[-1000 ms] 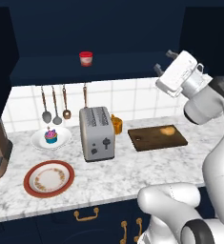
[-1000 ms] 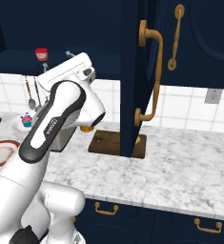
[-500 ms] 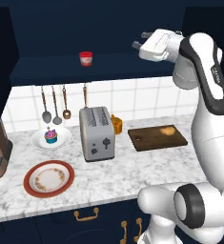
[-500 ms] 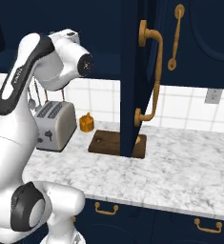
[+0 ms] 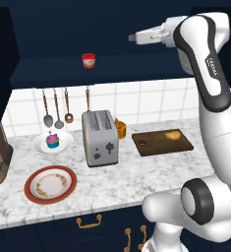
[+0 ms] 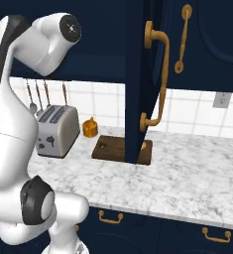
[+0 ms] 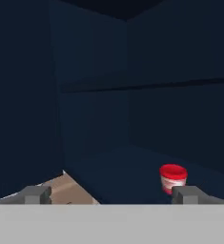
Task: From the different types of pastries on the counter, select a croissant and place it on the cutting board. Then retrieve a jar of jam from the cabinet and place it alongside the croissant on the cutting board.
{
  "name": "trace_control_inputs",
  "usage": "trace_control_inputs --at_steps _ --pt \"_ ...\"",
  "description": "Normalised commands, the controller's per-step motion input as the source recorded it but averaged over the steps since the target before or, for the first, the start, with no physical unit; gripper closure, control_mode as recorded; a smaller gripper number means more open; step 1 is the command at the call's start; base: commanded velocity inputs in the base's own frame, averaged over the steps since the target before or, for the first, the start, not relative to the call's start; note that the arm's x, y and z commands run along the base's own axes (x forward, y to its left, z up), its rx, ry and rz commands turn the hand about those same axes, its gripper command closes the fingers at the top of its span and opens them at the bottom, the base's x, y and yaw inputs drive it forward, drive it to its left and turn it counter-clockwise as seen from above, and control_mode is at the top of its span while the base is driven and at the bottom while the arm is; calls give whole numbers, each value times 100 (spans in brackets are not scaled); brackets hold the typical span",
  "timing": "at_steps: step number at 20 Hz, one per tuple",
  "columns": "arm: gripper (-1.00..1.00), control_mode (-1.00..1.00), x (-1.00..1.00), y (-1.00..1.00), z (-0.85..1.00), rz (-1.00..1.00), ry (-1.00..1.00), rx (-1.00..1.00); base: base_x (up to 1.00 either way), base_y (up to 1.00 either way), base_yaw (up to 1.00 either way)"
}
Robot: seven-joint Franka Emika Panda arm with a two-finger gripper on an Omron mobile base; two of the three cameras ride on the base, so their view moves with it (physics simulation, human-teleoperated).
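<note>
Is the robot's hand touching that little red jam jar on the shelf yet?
Apart. In the left base view the gripper hangs well right of the jam jar.

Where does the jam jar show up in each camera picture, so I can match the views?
Left base view: the jar of jam stands on the cabinet shelf, upper middle, above the toaster.
Right base view: not in it.
Hand view: the jar sits lower right on the shelf floor, beside the right fingertip of the open tool.
Shared landmark: the cabinet's dark recess and shelf link the left base and hand views; the toaster links both base views.
</note>
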Motion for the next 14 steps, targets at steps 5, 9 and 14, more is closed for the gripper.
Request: trace_control_inputs --at_steps 5,9,14 --pt "-100 -100 -4 29 -70 0 6 -8 0 0 0" --pt "-100 -100 -19 62 -33 -1 0 -13 0 0 0" --pt "-100 -100 -8 58 -4 -13 4 -7 0 0 0"
